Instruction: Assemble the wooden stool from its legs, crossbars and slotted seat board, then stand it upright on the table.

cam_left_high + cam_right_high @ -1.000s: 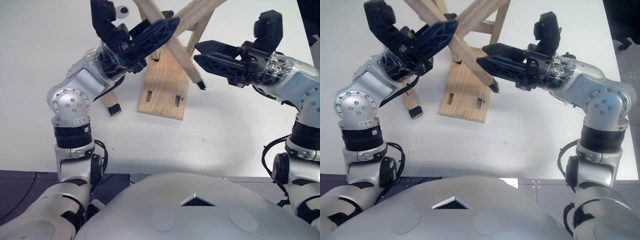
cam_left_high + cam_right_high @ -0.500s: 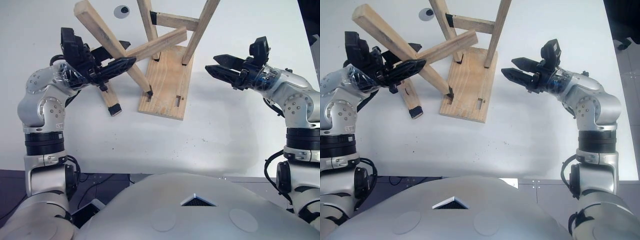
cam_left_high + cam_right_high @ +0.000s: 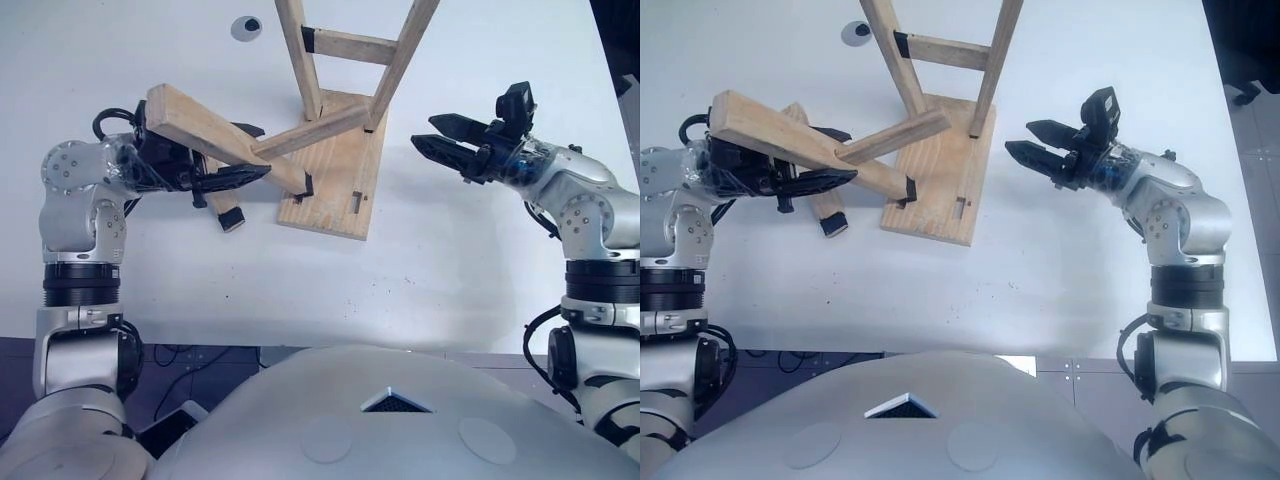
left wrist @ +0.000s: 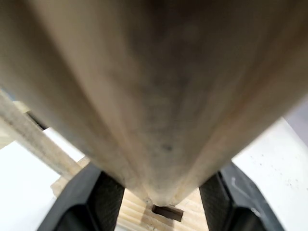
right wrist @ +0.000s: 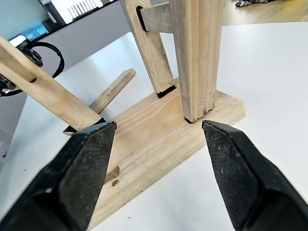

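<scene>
Two legs [image 3: 298, 60], joined by a crossbar [image 3: 345, 45], stand in the seat board [image 3: 335, 200], which lies flat on the white table [image 3: 420, 270]. Your left gripper [image 3: 258, 150] clamps a third leg [image 3: 195, 118], tilted, its black tip at the board's left edge. Your right gripper [image 3: 422, 132] hovers beside the board, fingers spread wide, empty.

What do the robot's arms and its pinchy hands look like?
The left arm and right arm are shiny silver with round joints, black rings and thin black cables. The left gripper and right gripper are black, each with two long pointed fingers, like a beak.
</scene>
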Tool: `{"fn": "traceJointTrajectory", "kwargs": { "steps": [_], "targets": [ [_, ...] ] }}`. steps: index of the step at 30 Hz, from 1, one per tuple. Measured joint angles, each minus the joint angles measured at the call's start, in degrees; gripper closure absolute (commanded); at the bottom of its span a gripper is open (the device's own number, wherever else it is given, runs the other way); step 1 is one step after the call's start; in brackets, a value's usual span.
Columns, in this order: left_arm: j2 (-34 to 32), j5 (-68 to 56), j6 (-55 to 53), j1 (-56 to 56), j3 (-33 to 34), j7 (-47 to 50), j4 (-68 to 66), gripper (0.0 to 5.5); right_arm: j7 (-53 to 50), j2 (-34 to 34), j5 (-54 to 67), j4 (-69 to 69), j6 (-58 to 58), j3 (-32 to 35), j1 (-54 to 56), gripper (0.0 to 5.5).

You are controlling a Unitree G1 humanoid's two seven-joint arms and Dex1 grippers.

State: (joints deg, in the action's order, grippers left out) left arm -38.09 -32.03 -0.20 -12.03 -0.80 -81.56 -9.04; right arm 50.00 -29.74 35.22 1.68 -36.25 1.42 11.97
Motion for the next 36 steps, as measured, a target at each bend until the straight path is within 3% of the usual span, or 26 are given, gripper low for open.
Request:
{"fn": "traceJointTrajectory", "kwargs": {
  "steps": [10, 22, 29, 36],
  "targets": [
    [-6.8, -0.1, -3.8, -9.9, -4.8, -9.2, -7.9, 3.49, -2.4, 2.4, -1.3, -0.7, 2.3, 0.8, -3.9, 2.21],
    [-10.5, 1.7, 0.6, -10.6, -12.5, -8.3, -3.0, 3.49, -2.8, 2.5, -1.5, -1.0, 2.4, 0.8, -4.4, 2.21],
    [-10.5, 1.7, 0.2, -11.7, -14.0, -7.2, -3.2, 3.49, -2.8, 2.7, -1.7, -1.0, 2.4, 0.6, -4.4, 2.21],
    [-5.2, 1.8, -4.0, -8.7, -14.8, 2.6, 1.1, 3.49, -3.1, 4.6, -2.0, -1.1, 2.4, 0.1, -4.7, 2.21]
  ]
}}
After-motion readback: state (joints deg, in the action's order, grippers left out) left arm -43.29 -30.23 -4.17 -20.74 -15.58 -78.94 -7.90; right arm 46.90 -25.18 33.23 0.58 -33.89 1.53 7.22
